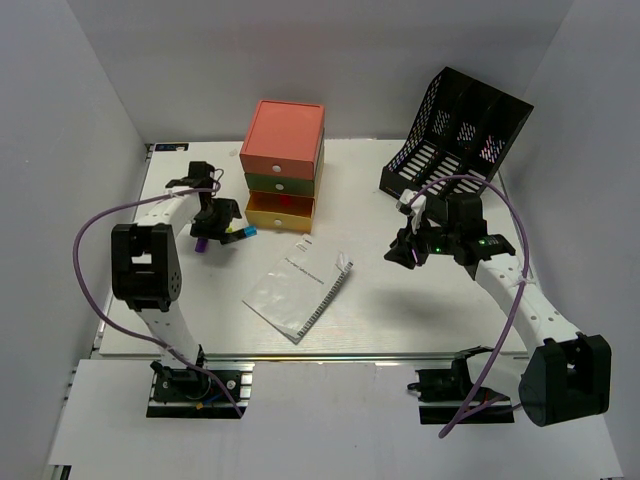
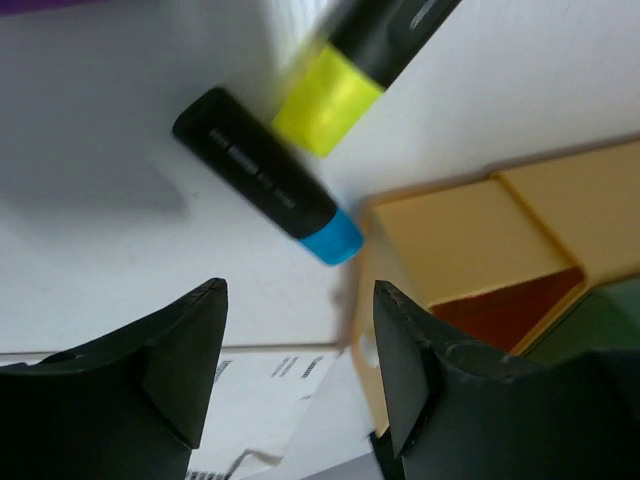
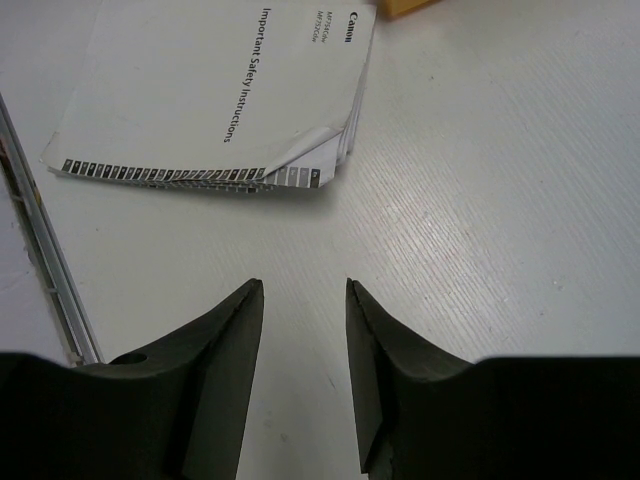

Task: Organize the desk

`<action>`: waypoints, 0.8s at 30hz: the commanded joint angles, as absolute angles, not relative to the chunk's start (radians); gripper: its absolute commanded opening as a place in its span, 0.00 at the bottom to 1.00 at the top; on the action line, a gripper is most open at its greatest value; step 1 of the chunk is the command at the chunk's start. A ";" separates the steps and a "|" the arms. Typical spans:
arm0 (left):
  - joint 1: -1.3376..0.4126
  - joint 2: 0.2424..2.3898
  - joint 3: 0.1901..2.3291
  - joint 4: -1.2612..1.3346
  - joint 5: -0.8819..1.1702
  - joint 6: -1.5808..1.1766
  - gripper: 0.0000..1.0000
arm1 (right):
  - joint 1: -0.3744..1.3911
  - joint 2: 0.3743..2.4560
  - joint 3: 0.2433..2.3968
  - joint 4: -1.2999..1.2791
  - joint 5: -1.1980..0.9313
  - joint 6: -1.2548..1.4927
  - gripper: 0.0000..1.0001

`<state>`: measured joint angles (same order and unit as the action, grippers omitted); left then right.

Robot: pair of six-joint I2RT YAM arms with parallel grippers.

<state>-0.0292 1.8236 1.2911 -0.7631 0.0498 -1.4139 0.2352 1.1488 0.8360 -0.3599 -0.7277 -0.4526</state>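
The desk (image 1: 400, 310) is a white tabletop. My left gripper (image 1: 222, 222) hangs open and empty at the back left, just above a black marker with a blue cap (image 2: 262, 175) and a black highlighter with a yellow cap (image 2: 350, 75), beside the drawer box. In the left wrist view its jaws (image 2: 300, 290) stand apart with nothing between them. My right gripper (image 1: 405, 255) is open and empty over bare desk, right of a white Canon booklet (image 1: 295, 285). The booklet lies flat with one corner curled (image 3: 200, 90). The right jaws (image 3: 305, 285) stand apart.
An orange-green-yellow drawer box (image 1: 283, 160) stands at the back centre, its bottom yellow drawer (image 2: 470, 240) open. A black mesh file rack (image 1: 460, 130) stands at the back right. A purple marker (image 1: 202, 243) lies near the left gripper. A metal rail (image 1: 350, 355) runs along the near edge.
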 commanded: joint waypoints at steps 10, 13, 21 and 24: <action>-0.028 1.910 1.401 -0.874 -0.049 -1.519 0.66 | 0.232 1.121 0.861 -0.348 -0.726 -0.463 0.44; -0.028 1.925 1.413 -0.871 -0.037 -1.523 0.65 | 0.230 1.118 0.859 -0.348 -0.727 -0.462 0.45; -0.028 1.996 1.463 -0.882 -0.028 -1.525 0.64 | 0.230 1.117 0.859 -0.348 -0.724 -0.460 0.45; -0.028 2.017 1.471 -0.882 -0.025 -1.529 0.63 | 0.232 1.115 0.859 -0.345 -0.723 -0.460 0.45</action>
<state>-0.0292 2.0190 1.4364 -0.8700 -0.0177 -1.5112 0.2352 1.1385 0.8360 -0.3595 -0.7166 -0.4530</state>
